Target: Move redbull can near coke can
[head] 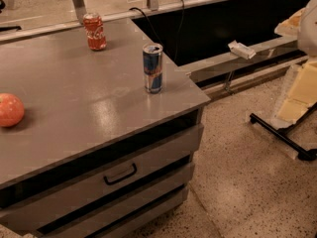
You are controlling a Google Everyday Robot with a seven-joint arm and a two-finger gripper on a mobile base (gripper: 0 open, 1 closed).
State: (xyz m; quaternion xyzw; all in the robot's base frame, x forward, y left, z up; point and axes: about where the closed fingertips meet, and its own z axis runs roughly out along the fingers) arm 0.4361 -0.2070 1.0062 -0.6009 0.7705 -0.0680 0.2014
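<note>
— What do we make of the redbull can (153, 68)?
— We see a tall, slim blue-and-silver can with a red mark. It stands upright near the right front corner of the grey tabletop (74, 98), its silver top facing up.
— And the coke can (94, 31)?
— We find it shorter and wider, red with white script and a silver top. It is also upright, near the back edge, behind and to the left of the slim can. The two are well apart.
— Where do we place the gripper (296, 100)?
— At the far right of the view, off the tabletop, well apart from both cans and touching neither.
</note>
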